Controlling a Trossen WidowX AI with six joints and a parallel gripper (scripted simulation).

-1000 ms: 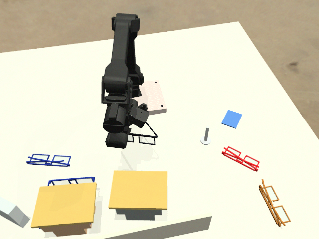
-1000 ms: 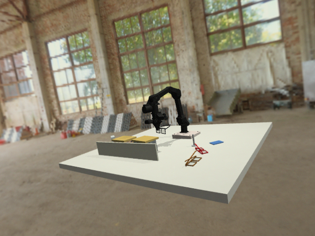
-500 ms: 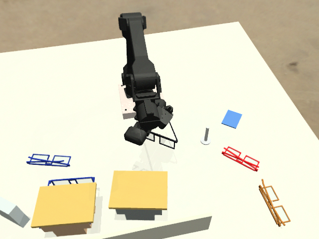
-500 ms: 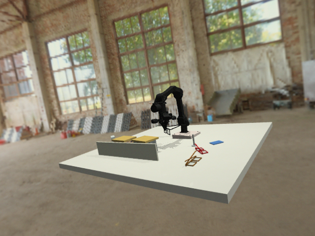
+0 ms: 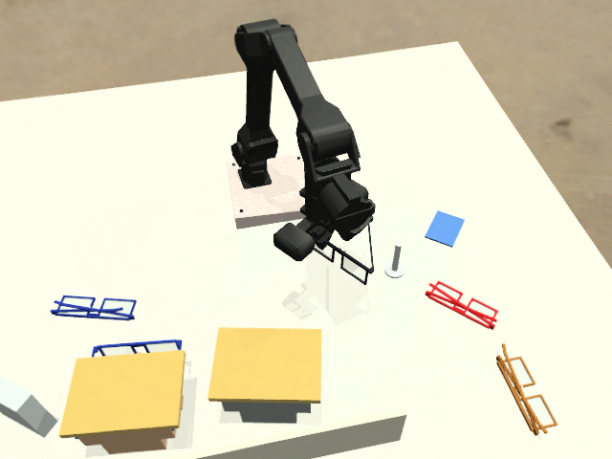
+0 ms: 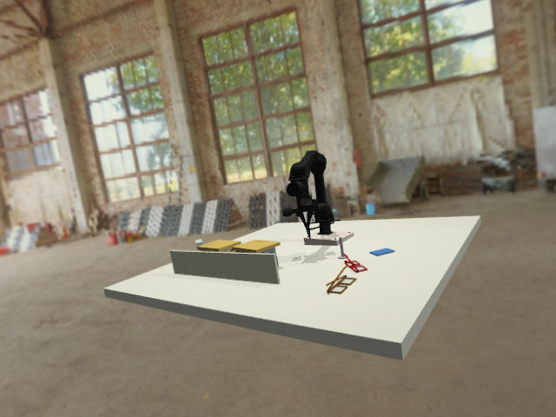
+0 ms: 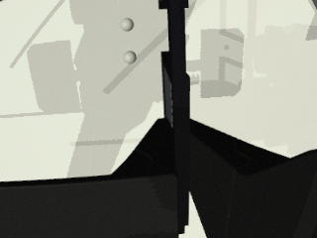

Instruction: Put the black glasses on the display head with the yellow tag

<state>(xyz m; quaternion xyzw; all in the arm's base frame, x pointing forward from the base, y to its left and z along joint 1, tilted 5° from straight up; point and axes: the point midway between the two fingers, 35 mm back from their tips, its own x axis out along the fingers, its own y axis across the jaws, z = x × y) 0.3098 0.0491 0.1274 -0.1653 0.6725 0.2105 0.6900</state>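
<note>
Gripper is pinching thin-framed black glasses, nearly closed; off-centre gripping is risking tilt beneath it.

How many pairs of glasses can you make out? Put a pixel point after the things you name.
5. Black wire-frame pair point(image 5: 353, 259), held by the end effector; blue pair point(image 5: 94, 308) lying at left; blue pair point(image 5: 137, 344) partly under the left yellow board point(image 5: 123, 392); red pair point(image 5: 460, 305) and orange pair point(image 5: 521, 392) at right. Others may be hidden.
</note>
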